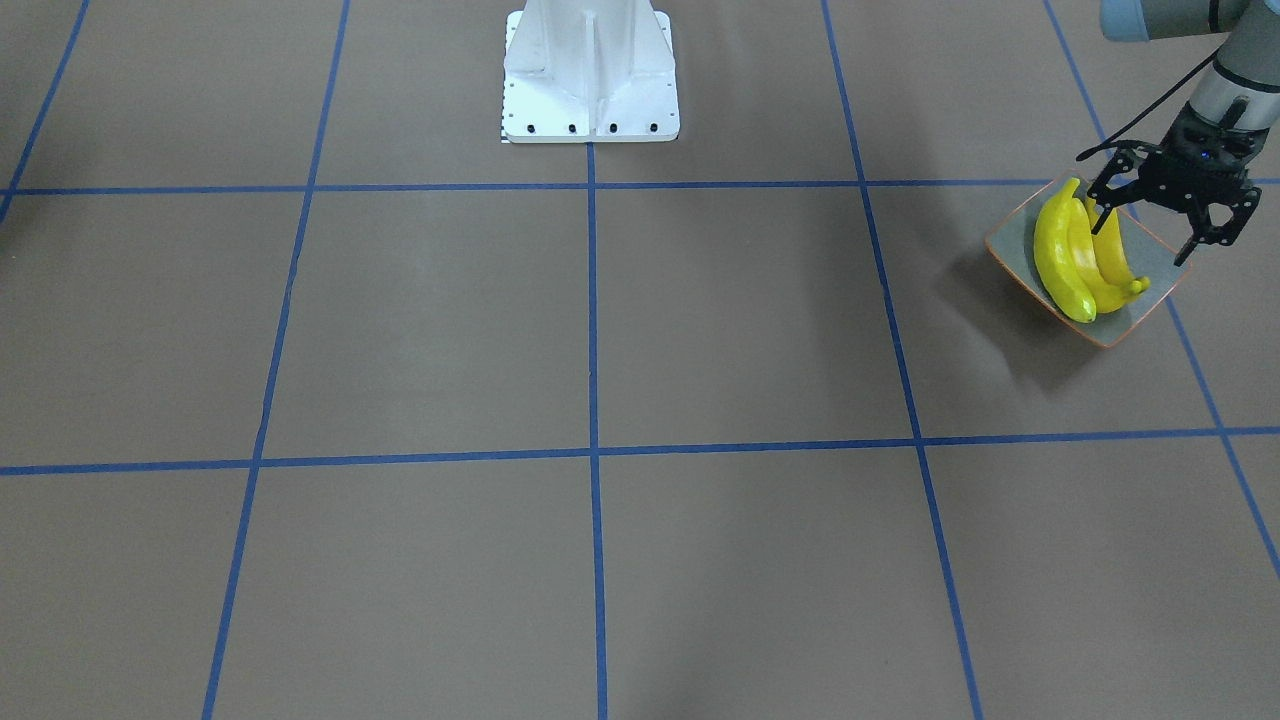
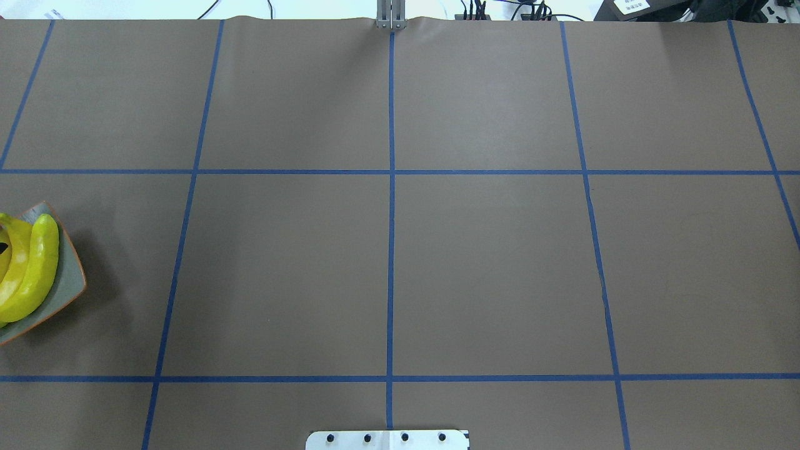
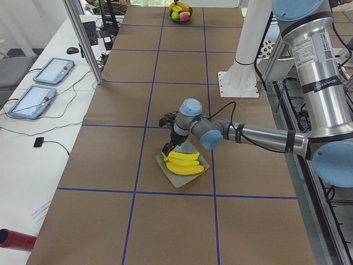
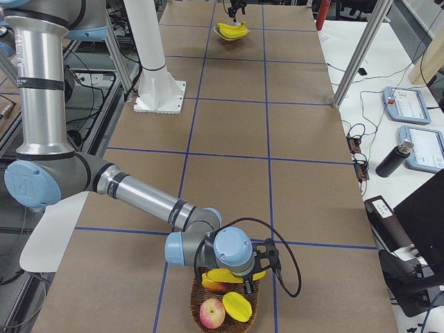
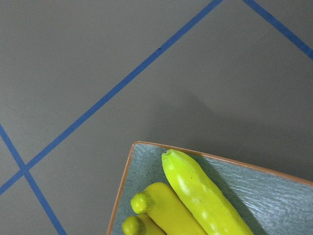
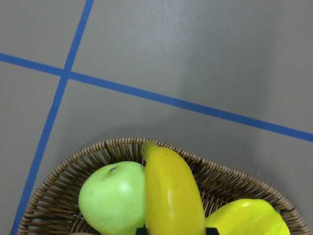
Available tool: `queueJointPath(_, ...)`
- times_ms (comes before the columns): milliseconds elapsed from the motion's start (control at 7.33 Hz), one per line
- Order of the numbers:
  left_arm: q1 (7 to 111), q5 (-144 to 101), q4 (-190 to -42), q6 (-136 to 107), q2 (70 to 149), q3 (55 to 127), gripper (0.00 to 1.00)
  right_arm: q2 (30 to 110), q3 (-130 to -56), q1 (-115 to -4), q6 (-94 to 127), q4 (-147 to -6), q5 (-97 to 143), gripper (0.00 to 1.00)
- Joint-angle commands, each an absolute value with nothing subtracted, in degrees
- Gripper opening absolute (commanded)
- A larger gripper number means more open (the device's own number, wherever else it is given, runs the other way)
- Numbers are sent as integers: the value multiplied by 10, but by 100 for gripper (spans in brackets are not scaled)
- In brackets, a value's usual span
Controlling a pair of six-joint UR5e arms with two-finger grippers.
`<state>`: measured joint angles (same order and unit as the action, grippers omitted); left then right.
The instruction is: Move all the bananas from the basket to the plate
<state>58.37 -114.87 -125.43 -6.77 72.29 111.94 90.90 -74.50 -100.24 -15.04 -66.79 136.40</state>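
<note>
The plate (image 1: 1140, 312) sits at the table's far left end and holds three bananas, a greener one (image 1: 1055, 260) and deeper yellow ones (image 1: 1108, 268). They also show in the overhead view (image 2: 34, 265) and the left wrist view (image 5: 205, 196). My left gripper (image 1: 1165, 222) hangs open and empty just above the plate. At the other end, one deep yellow banana (image 6: 171, 191) hangs above the wicker basket. My right gripper (image 6: 176, 230) rises above the basket, and its fingertips (image 6: 142, 230) press both sides of that banana.
The basket holds a green apple (image 6: 112, 196), a yellow fruit (image 6: 244, 218) and a red-yellow fruit (image 4: 213, 312). The white robot base (image 1: 590, 75) stands at mid-table. Tablets (image 3: 38, 91) and cables lie on the side bench.
</note>
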Motion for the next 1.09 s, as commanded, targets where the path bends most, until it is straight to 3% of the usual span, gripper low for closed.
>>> queueJointPath(0,584,-1150,-1252,-69,729,1119,100,895,-853,-1016,-136,-793,1369,0)
queueJointPath(546,583,-1150,-1253,-228,803,1125,100,882,-986,-926,138,-788,1396,0)
queueJointPath(955,578,-1224,-1259,-394,908,1127,100,875,-1007,-813,388,-628,1390,0)
